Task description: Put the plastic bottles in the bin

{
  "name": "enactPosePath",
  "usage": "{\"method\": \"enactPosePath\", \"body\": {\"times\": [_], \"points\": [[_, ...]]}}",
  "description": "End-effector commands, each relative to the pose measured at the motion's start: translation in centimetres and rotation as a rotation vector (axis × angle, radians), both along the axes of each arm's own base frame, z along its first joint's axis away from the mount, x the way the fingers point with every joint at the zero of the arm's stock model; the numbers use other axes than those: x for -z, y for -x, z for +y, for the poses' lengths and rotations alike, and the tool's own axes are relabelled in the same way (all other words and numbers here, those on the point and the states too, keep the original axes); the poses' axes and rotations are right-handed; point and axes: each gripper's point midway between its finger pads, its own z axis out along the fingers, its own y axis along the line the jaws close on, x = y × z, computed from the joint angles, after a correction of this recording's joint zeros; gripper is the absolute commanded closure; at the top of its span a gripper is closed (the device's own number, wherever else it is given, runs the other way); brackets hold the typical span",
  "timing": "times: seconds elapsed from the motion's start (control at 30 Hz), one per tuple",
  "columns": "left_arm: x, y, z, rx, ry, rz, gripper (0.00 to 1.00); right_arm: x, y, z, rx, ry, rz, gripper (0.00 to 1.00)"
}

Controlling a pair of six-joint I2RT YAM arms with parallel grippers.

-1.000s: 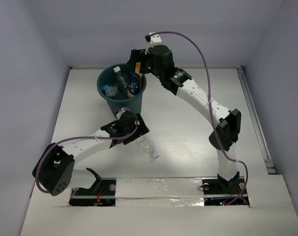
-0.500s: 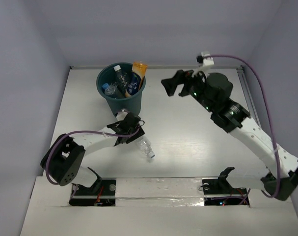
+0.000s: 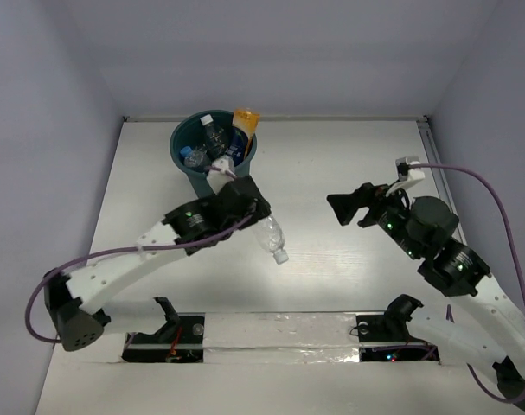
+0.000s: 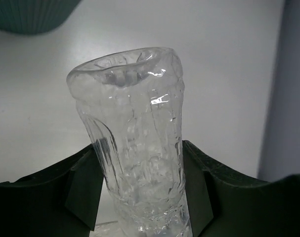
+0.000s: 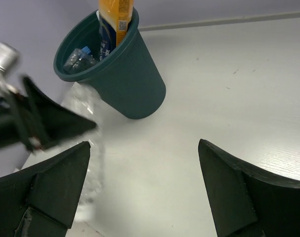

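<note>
Bottles [image 3: 206,143] crowd the dark teal bin [image 3: 193,179], which we see at 11 o'clock on the table [image 3: 331,156] in the top view. An orange bottle [image 3: 245,121] pokes above the rim on its 2 o'clock side. Our left gripper [image 3: 249,212] is clamped on a clear crinkled bottle [image 3: 271,236]. Both fingers [image 4: 83,190] press against its sides in the wrist view. The bottle lies outside the bin, near its wall at 5 o'clock, with the cap end pointing the same way. We cannot tell whether it clears the table. Our right gripper [image 3: 347,207] hangs at 3 o'clock from that bottle, well apart, jaws spread wide with nothing between them.
</note>
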Motion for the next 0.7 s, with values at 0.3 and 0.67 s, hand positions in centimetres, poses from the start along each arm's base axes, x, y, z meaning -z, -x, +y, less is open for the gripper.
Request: {"method": "enactPosePath", "body": {"times": [0.3, 0.67], "points": [[-21.1, -11.2, 19.7, -0.601, -0.232, -0.396, 0.58, 0.3, 3.5, 1.4, -0.185, -0.022, 0.009, 0.07], [-23.1, -18.8, 23.4, -0.808, -0.533, -0.427, 0.57, -0.6, 6.5, 1.0, -0.296, -0.008, -0.014, 0.08]]}}
